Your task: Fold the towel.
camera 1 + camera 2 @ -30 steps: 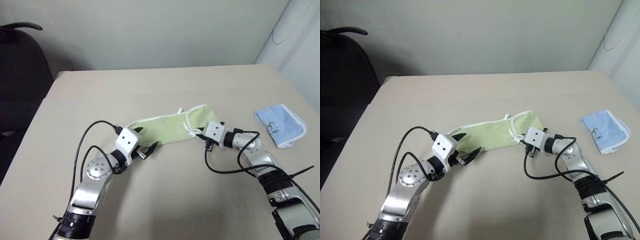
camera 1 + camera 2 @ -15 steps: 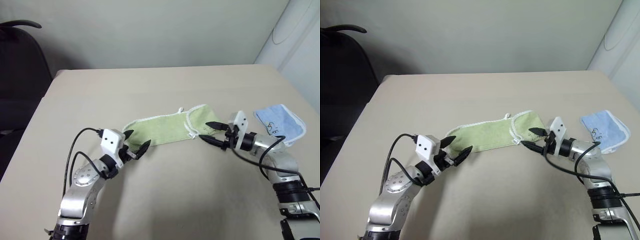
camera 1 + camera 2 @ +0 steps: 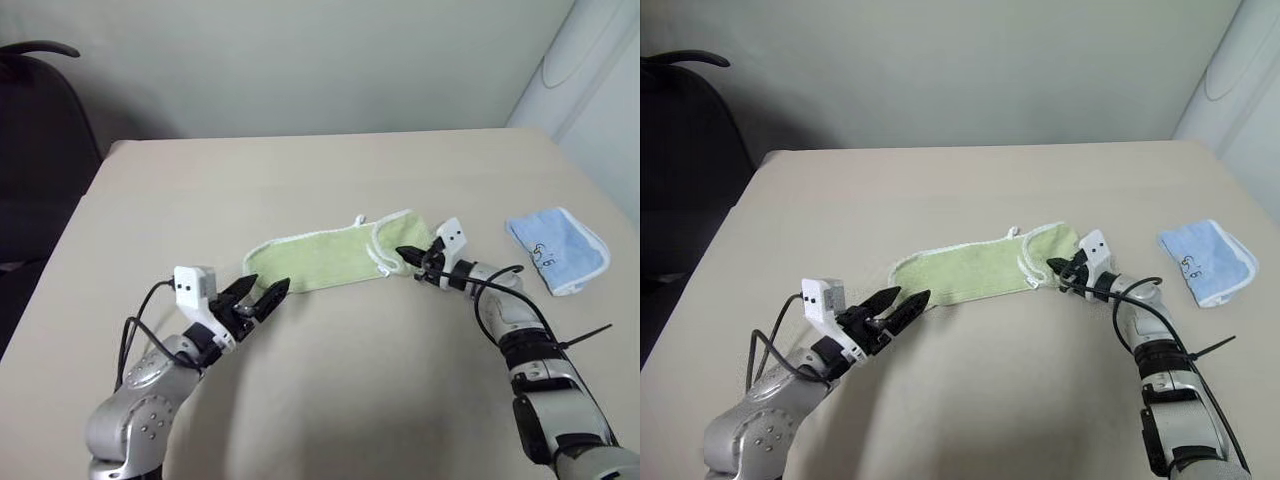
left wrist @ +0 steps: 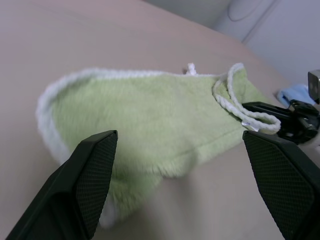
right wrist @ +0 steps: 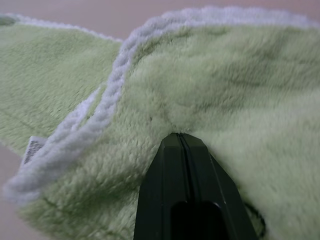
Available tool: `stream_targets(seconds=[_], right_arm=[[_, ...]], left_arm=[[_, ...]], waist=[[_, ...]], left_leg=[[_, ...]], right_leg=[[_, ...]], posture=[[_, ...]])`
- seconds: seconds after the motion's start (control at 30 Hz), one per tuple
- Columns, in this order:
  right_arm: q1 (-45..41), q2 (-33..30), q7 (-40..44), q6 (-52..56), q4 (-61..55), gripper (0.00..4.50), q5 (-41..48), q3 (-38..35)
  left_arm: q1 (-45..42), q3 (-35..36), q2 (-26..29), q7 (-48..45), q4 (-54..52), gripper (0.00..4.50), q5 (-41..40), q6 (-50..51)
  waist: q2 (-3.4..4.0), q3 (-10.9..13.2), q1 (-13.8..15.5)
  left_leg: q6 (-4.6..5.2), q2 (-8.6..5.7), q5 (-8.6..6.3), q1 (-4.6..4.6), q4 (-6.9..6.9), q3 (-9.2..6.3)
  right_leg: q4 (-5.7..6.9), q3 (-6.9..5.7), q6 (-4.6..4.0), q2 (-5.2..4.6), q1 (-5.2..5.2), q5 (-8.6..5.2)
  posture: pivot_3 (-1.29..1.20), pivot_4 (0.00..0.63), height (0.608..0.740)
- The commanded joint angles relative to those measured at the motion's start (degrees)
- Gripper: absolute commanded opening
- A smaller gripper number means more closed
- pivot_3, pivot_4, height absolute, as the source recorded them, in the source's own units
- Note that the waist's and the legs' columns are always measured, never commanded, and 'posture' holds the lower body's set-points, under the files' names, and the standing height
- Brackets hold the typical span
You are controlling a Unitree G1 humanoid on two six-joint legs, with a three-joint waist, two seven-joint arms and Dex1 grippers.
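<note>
Towel lay mid-table as a long, already-narrowed strip, its length running from about 8 o'clock to 2 o'clock in the head view, the white-edged end doubled over at the 2 o'clock side with the loop tag poking out along the far edge. Small blue cloth sat well apart at 3 o'clock, near the table edge; I left it out of the job.

Step in hand, as I judged it: carry the doubled end across toward the 8 o'clock end to halve the strip. To do it well I would lift only enough to clear the pile, draw straight along the strip's length, and check that both layers had been caught, not just the edging.

Right gripper was pressed into the doubled end, fingers clamped together with the terry bunched around the tip; whether any cloth sat between them I could not confirm. Left gripper stood spread wide and empty, just short of the strip's 8 o'clock end, touching nothing.
</note>
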Motion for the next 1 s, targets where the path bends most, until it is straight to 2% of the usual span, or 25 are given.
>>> stream_targets(seconds=[0.03,0.27,0.43,0.6,0.8,0.9,1.0], right_arm=[[-1.41,0.69,-0.73,-2.87,0.67,0.01,-0.55,-1.02],[-2.12,2.34,-1.19,-5.33,2.18,0.01,-1.23,-1.07],[-3.06,3.43,-1.99,-5.56,2.62,0.01,-0.82,-1.76],[-2.64,3.82,-2.45,-5.14,0.64,0.01,-0.45,-2.26],[-1.64,3.77,-3.2,-4.21,-2.14,0.01,0.06,-2.9],[-0.91,3.66,-3.38,-3.65,-3.71,0.01,0.09,-3.24],[-0.28,3.37,-3.52,-3.05,-5.16,0.0,0.25,-3.63]], left_arm=[[2.35,2.37,0.49,6.04,-5.55,4.42,-6.44,5.26],[5.9,5.43,-0.64,24.19,-5.94,4.42,-27.58,9.95],[0.24,4.07,-4.04,38.69,1.1,4.42,-37.0,5.71],[-7.88,2.24,-7.51,46.95,12.74,4.42,-38.3,3.51],[-14.86,1.98,-9.26,47.89,24.0,4.42,-36.29,2.05],[-16.73,1.94,-9.0,47.57,26.12,4.42,-35.55,2.21],[-17.24,1.93,-8.72,46.55,25.9,3.84,-34.69,2.12]], waist=[[0.0,0.0,0.01],[0.01,0.0,0.01],[0.04,0.02,0.18],[0.08,0.04,0.3],[0.16,0.03,0.82],[0.2,0.0,0.9],[0.21,0.0,0.86]], left_leg=[[0.0,0.0,0.0,0.0,-0.01,0.0],[-0.17,0.0,0.08,0.11,-0.07,0.04],[-0.2,-0.02,0.09,0.23,-0.1,0.06],[-0.27,-0.03,0.12,0.53,-0.23,0.09],[-0.09,-0.09,0.13,0.91,-0.53,0.02],[-0.1,-0.14,0.13,1.0,-0.56,0.02],[-0.45,-0.14,0.3,1.02,-0.61,0.05]], right_leg=[[0.0,0.0,-0.01,0.0,0.0,0.0],[0.01,-0.01,-0.07,0.0,0.05,-0.01],[0.02,-0.03,-0.1,0.01,0.13,-0.02],[0.02,-0.08,-0.16,0.01,0.36,-0.05],[0.05,-0.16,-0.26,0.01,0.68,-0.1],[0.04,-0.24,-0.34,0.01,0.82,-0.15],[0.02,-0.23,-0.39,0.01,0.82,-0.18]], posture=[[0.0,0.15,0.74],[0.0,0.15,0.74],[0.0,0.15,0.74],[0.0,0.15,0.74],[0.0,0.15,0.74],[0.0,0.15,0.74],[0.0,0.15,0.74]])
